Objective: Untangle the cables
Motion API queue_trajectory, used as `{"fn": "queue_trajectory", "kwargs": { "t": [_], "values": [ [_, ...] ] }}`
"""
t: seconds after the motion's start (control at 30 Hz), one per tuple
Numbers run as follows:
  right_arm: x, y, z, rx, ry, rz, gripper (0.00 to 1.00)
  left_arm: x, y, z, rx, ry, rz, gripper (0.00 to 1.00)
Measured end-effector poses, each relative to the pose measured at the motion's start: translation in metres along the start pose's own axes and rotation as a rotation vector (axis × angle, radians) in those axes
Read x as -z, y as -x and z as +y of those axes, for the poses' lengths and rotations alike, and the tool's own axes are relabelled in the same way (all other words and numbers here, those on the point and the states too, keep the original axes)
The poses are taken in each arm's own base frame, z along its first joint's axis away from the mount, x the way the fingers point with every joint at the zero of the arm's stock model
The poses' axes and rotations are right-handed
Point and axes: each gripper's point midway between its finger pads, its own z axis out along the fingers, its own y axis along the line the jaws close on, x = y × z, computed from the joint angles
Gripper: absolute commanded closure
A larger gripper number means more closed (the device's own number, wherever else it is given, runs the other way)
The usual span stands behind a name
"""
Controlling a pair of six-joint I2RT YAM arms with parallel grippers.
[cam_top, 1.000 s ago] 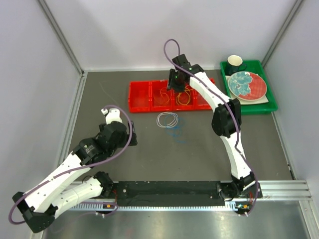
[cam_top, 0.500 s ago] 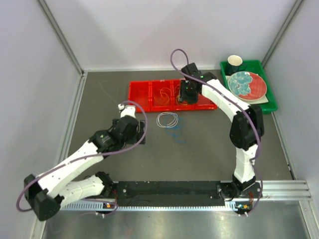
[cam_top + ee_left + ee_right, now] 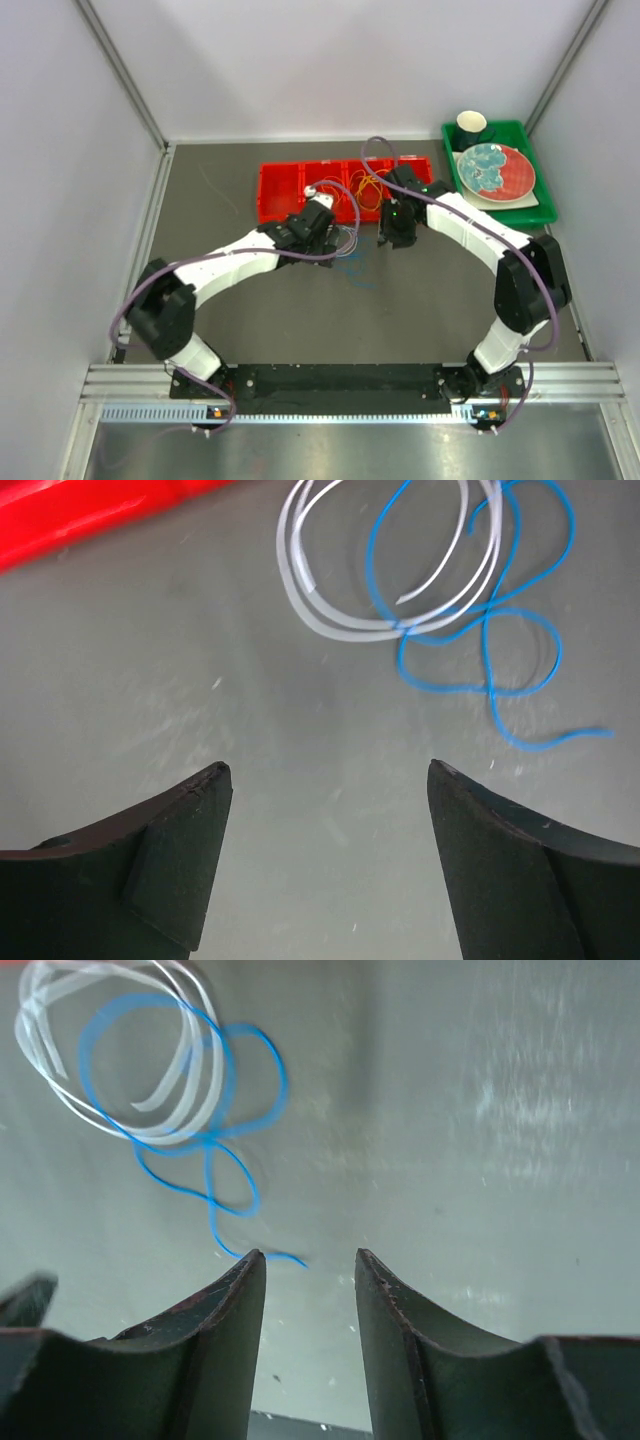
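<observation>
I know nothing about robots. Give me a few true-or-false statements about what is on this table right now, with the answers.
1. The white cable and the blue cable lie overlapping on the table. True.
2. The left pincer is clamped on the blue cable. False: it is open and holds nothing, and both cables lie ahead of it.
3. The right pincer holds nothing. True.
4. The cup stands in the red tray. False: it stands in the green tray.
5. The orange-yellow cables lie in the red tray. True.
</observation>
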Motion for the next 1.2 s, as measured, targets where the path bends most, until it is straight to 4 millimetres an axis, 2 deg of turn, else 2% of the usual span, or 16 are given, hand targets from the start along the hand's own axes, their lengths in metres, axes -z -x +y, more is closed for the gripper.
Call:
{"fn": "queue_trajectory", "kwargs": {
  "t": [0.13,0.37,0.57,0.7,1.0,1.1,1.13,1.2],
  "values": [
    [0.004,-0.015,-0.009,-0.006,-0.006,0.016,0.60,-0.026,0.006,-0.015,-0.027,-0.011,0.033,0.26],
    [0.028,-0.014,-0.013,-0.003,0.013,-0.048,0.60,-0.068,0.005,-0.035,-0.055,-0.028,0.091,0.31],
    [0.030,-0.021,-0.023,-0.002,-0.005,-0.048,0.61,-0.083,-0.002,-0.036,-0.061,-0.020,0.125,0.36],
    [0.030,-0.023,-0.026,-0.006,-0.010,-0.042,0.60,-0.091,0.002,-0.033,-0.054,-0.004,0.120,0.40],
    [0.030,-0.024,-0.028,-0.002,-0.014,-0.035,0.61,-0.099,0.013,-0.023,-0.027,0.016,0.096,0.42],
    [0.031,-0.025,-0.027,0.002,-0.013,-0.027,0.61,-0.106,0.020,-0.022,-0.015,0.014,0.088,0.51],
    [0.031,-0.024,-0.026,0.003,-0.010,-0.026,0.61,-0.109,0.021,-0.022,-0.011,0.014,0.086,0.60],
    [0.029,-0.021,-0.023,0.004,-0.008,-0.021,0.61,-0.114,0.021,-0.022,-0.004,0.011,0.089,0.70]
  ]
}}
